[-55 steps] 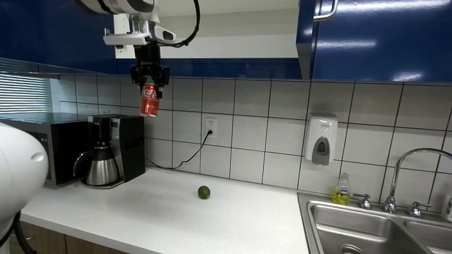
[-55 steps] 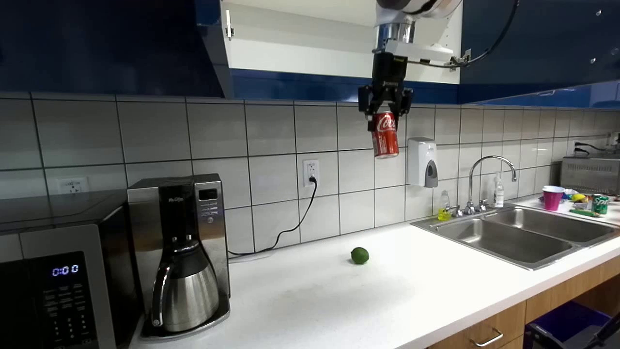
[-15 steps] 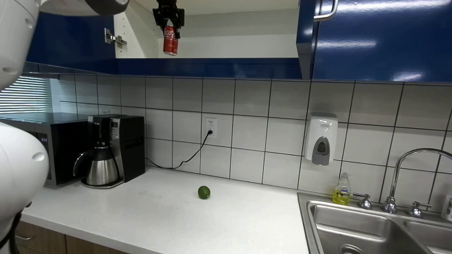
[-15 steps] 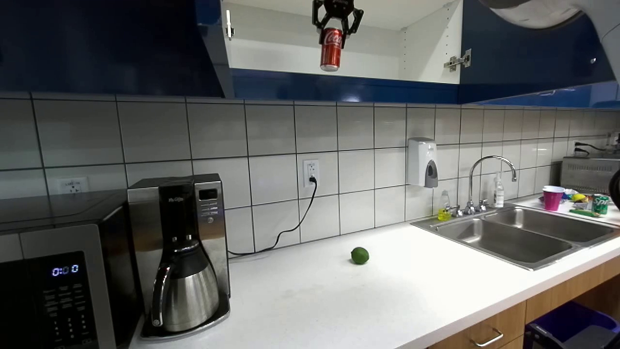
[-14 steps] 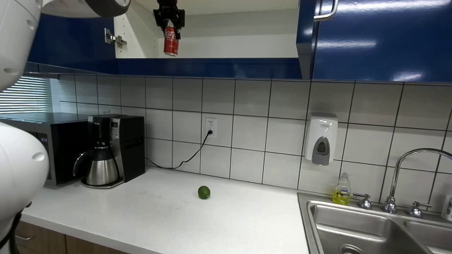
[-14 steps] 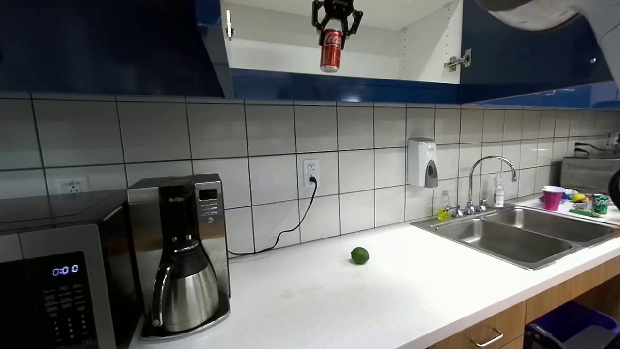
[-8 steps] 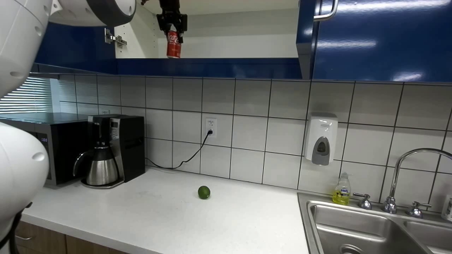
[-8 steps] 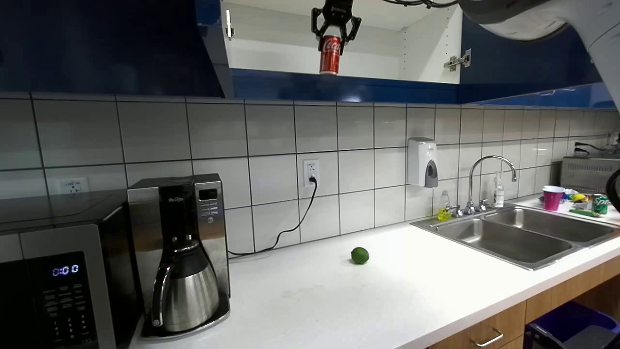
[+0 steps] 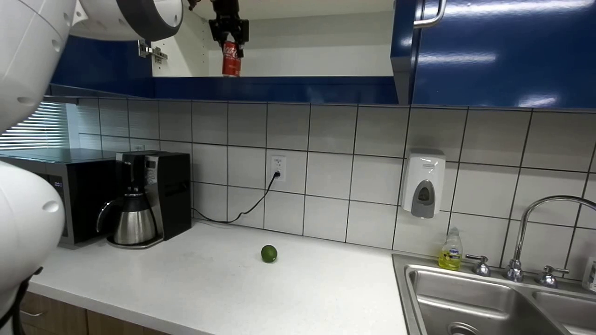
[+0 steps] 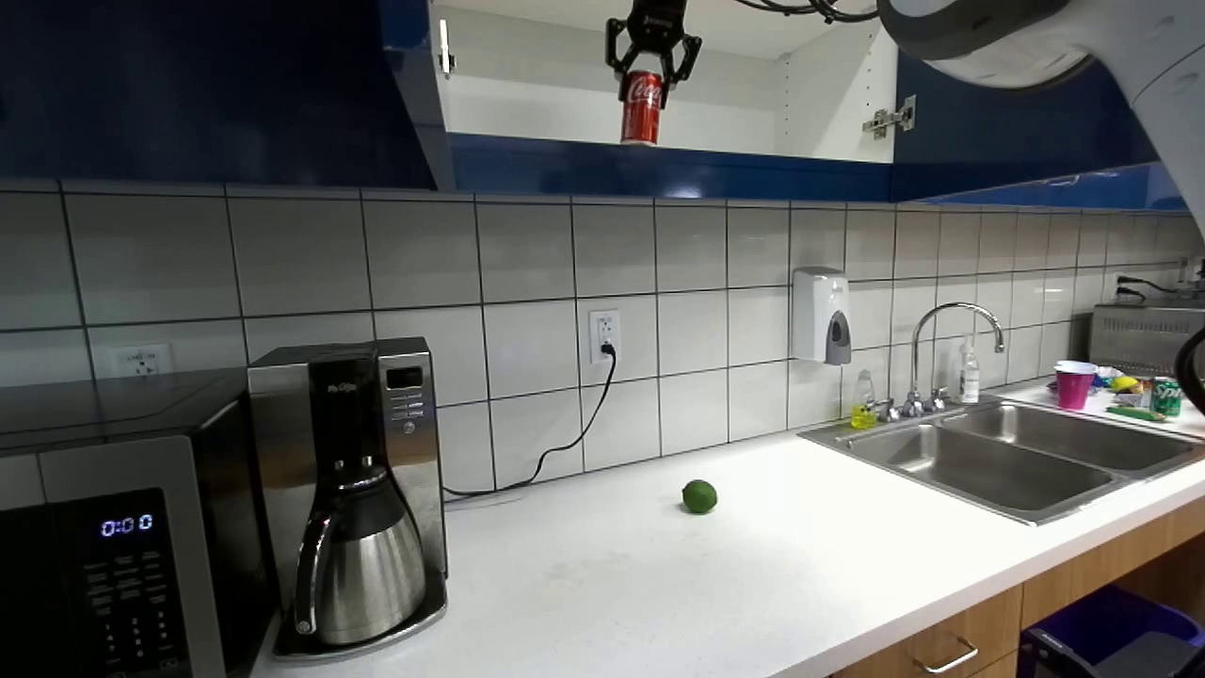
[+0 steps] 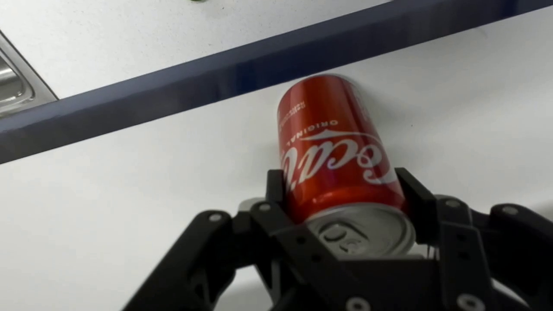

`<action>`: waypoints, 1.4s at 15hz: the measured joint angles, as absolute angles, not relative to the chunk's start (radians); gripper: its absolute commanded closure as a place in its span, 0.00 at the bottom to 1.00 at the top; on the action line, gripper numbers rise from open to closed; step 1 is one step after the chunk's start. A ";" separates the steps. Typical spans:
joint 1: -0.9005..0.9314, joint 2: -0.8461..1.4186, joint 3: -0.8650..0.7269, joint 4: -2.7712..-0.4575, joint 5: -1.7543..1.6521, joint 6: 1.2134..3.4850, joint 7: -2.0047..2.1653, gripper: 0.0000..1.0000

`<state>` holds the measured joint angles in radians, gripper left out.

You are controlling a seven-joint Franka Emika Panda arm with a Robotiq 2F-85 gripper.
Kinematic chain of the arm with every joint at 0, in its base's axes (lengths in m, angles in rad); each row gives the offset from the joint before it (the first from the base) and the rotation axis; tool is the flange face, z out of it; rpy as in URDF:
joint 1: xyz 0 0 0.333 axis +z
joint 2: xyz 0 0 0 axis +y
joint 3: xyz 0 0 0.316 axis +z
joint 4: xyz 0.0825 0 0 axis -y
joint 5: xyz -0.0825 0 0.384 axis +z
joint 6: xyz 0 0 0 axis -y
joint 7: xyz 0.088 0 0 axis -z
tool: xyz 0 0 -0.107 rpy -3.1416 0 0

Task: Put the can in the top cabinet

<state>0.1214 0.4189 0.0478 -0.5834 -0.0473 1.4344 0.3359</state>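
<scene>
A black end effector (image 11: 343, 190) grips the red cylindrical can (image 11: 330, 138) inside the glossy dark-blue cabinet (image 9: 274, 88), just behind its front edge; below, a round green ball (image 10: 699, 496) rests on the white bench (image 9: 195, 288).

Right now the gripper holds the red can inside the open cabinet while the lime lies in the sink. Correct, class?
No: the lime is on the counter, not in the sink, as both exterior views show; the gripper does hold the red can inside the open cabinet.
</scene>
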 measured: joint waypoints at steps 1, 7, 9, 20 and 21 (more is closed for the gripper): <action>0.122 0.421 0.047 -0.580 -0.047 1.434 0.338 0.04; 0.126 0.439 0.040 -0.575 -0.047 1.434 0.351 0.00; 0.127 0.444 0.039 -0.573 -0.047 1.434 0.353 0.00; 0.127 0.444 0.039 -0.544 -0.046 1.427 0.353 0.00; 0.127 0.443 0.039 -0.542 -0.045 1.421 0.353 0.00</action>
<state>0.1265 0.4434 0.0392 -0.5423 -0.0451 1.4208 0.3527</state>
